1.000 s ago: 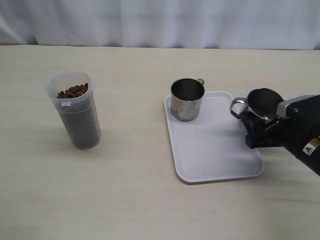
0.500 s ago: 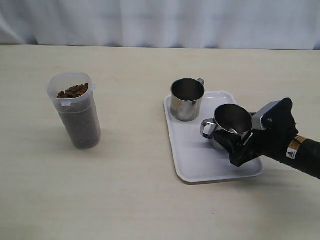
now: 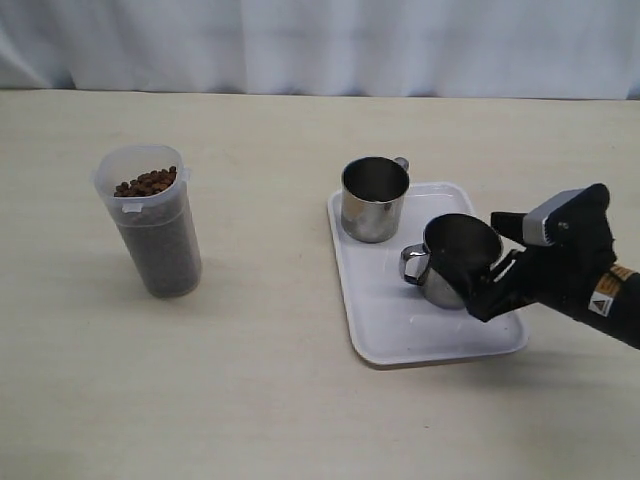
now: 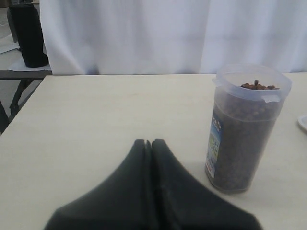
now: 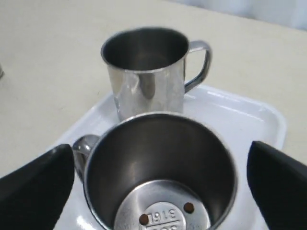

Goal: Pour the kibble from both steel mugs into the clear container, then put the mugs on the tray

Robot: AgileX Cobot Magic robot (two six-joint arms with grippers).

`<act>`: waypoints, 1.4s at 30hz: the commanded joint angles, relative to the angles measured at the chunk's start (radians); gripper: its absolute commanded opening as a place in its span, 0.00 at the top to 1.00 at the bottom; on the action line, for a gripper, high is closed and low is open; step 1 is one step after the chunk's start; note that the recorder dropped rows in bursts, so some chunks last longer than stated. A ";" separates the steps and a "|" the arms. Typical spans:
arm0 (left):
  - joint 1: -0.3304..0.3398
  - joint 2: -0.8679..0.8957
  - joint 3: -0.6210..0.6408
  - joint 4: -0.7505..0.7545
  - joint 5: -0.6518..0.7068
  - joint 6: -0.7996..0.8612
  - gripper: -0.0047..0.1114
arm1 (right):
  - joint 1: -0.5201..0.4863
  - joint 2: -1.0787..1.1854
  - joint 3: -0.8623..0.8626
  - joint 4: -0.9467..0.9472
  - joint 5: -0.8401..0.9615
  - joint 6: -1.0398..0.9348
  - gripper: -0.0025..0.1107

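The clear container [image 3: 150,225] stands on the table at the left, filled nearly to the rim with kibble [image 3: 148,182]. Both steel mugs stand upright on the white tray [image 3: 400,335]: one [image 3: 374,198] at its far left corner, the other [image 3: 455,260] near the middle. My right gripper [image 3: 488,265] is open, one finger on either side of the nearer mug [image 5: 158,163], with a gap showing on one side. Two pellets [image 5: 189,207] lie in that mug's bottom. My left gripper [image 4: 148,142] is shut and empty, well above the table beside the container [image 4: 244,129].
A white curtain [image 3: 320,45] hangs along the table's far edge. A black stand [image 4: 29,33] and a side table are beyond the table's corner in the left wrist view.
My right gripper carried the mug from the tray's right edge to its middle. Its jaws have since spread wider. The left gripper has stayed still.
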 commanded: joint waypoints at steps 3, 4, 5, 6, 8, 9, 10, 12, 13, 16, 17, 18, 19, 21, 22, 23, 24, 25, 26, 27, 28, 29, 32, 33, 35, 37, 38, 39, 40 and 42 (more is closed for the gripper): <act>0.003 -0.002 0.002 -0.003 -0.013 0.003 0.96 | -0.007 -0.337 0.197 0.306 -0.006 0.180 0.12; 0.003 -0.002 0.002 -0.003 -0.013 0.003 0.96 | -0.007 -0.406 0.242 0.375 -0.006 0.186 0.19; 0.003 -0.002 0.002 -0.003 -0.013 0.003 0.96 | -0.007 -0.463 0.279 0.428 -0.006 0.186 0.26; 0.003 -0.002 0.002 -0.003 -0.013 0.003 0.96 | -0.007 -0.608 0.343 0.528 -0.006 0.186 0.53; 0.003 -0.002 0.002 -0.003 -0.013 0.003 0.96 | -0.007 -0.742 0.343 0.507 0.185 0.176 0.84; 0.003 -0.002 0.002 -0.003 -0.011 0.003 0.96 | -0.007 -0.824 0.343 0.458 0.296 0.173 0.93; 0.003 -0.002 0.002 -0.003 -0.011 0.003 0.96 | -0.007 -0.893 0.343 0.431 0.353 0.173 0.93; 0.003 -0.002 0.002 -0.003 -0.011 0.003 0.96 | -0.007 -1.174 0.343 0.461 0.594 0.193 0.94; 0.003 -0.002 0.002 -0.003 -0.011 0.003 0.96 | -0.007 -1.230 0.343 0.474 0.653 0.189 0.94; 0.003 -0.002 0.002 -0.003 -0.011 0.003 0.96 | -0.007 -1.538 0.343 0.475 0.956 0.210 0.94; 0.003 -0.002 0.002 -0.003 -0.011 0.003 0.96 | -0.007 -1.599 0.343 0.475 1.013 0.215 0.94; 0.003 -0.002 0.002 -0.003 -0.011 0.003 0.96 | -0.007 -1.691 0.343 0.486 1.107 0.219 0.94; 0.003 -0.002 0.002 -0.003 -0.011 0.003 0.96 | -0.007 -1.765 0.343 0.499 1.172 0.219 0.94; 0.003 -0.002 0.002 -0.003 -0.011 0.003 0.96 | -0.007 -1.836 0.343 0.518 1.231 0.214 0.94; 0.003 -0.002 0.002 -0.003 -0.011 0.003 0.96 | -0.007 -1.836 0.343 0.518 1.231 0.214 0.94; 0.003 -0.002 0.002 -0.003 -0.011 0.003 0.96 | -0.007 -1.836 0.343 0.525 1.231 0.214 0.94; 0.003 -0.002 0.002 -0.003 -0.013 0.003 0.96 | -0.007 -1.836 0.343 0.525 1.225 0.214 0.94; 0.003 -0.002 0.002 -0.003 -0.013 0.003 0.96 | -0.007 -1.831 0.343 0.525 1.225 0.214 0.94; 0.003 -0.002 0.002 -0.003 -0.013 0.003 0.96 | -0.007 -1.825 0.343 0.545 1.225 0.218 0.94; 0.003 -0.002 0.002 -0.003 -0.013 0.003 0.96 | -0.007 -1.825 0.343 0.571 1.225 0.218 0.94; 0.003 -0.002 0.002 -0.003 -0.013 0.003 0.96 | -0.007 -1.825 0.343 0.594 1.225 0.218 0.94; 0.003 -0.002 0.002 -0.003 -0.013 0.003 0.96 | -0.007 -1.825 0.343 0.615 1.225 0.218 0.94; 0.003 -0.002 0.002 -0.003 -0.013 0.003 0.96 | -0.007 -1.825 0.343 0.652 1.220 0.218 0.94; 0.003 -0.002 0.002 -0.003 -0.013 0.003 0.96 | -0.007 -1.825 0.343 0.652 1.220 0.218 0.94; 0.003 -0.002 0.002 -0.003 -0.013 0.003 0.96 | -0.007 -1.825 0.343 0.652 1.220 0.218 0.94; 0.003 -0.002 0.002 -0.003 -0.013 0.003 0.96 | -0.007 -1.825 0.343 0.652 1.220 0.218 0.94; 0.003 -0.002 0.002 -0.003 -0.013 0.003 0.96 | -0.007 -1.825 0.343 0.652 1.220 0.218 0.94; 0.003 -0.002 0.002 -0.003 -0.013 0.003 0.96 | -0.007 -1.825 0.343 0.652 1.220 0.218 0.94; 0.003 -0.002 0.002 -0.003 -0.013 0.003 0.96 | -0.007 -1.825 0.343 0.652 1.220 0.218 0.94; 0.003 -0.002 0.002 -0.003 -0.013 0.003 0.96 | -0.007 -1.825 0.343 0.652 1.220 0.218 0.94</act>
